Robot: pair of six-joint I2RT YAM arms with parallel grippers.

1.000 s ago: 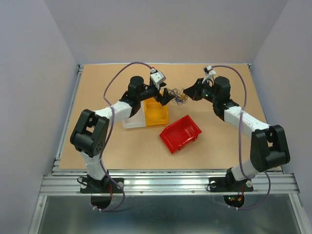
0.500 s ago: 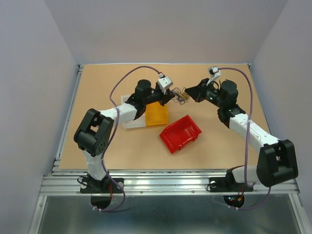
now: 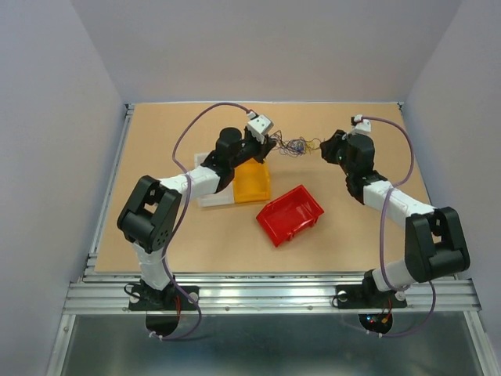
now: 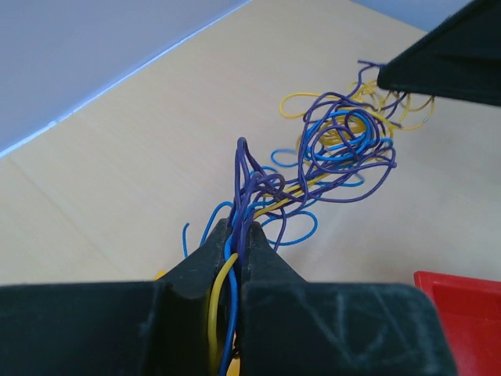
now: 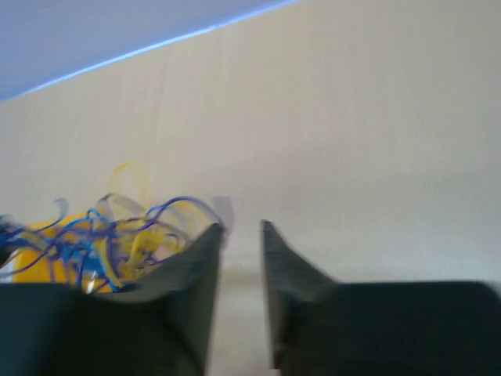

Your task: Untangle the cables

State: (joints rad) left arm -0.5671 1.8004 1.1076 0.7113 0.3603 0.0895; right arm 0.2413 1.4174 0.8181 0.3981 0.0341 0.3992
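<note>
The cables (image 3: 297, 146) are a small tangle of thin purple, blue and yellow wires at the far middle of the table, between my two grippers. My left gripper (image 3: 272, 146) is shut on one end of the bunch. In the left wrist view blue, yellow and purple strands run pinched between its jaws (image 4: 239, 227), and the rest of the cables (image 4: 344, 145) spread out ahead. My right gripper (image 3: 325, 149) sits just right of the tangle. Its jaws (image 5: 243, 227) stand slightly apart with nothing between them, and the cables (image 5: 117, 235) lie to their left.
An orange bin (image 3: 250, 182) and a white bin (image 3: 213, 192) stand under the left forearm. A red bin (image 3: 290, 214) lies tilted in the middle of the table, and its corner (image 4: 462, 301) shows in the left wrist view. The back wall is close behind the tangle.
My left gripper has shut on the cables. My right gripper has opened, let the tangle go and drawn back to the right.
</note>
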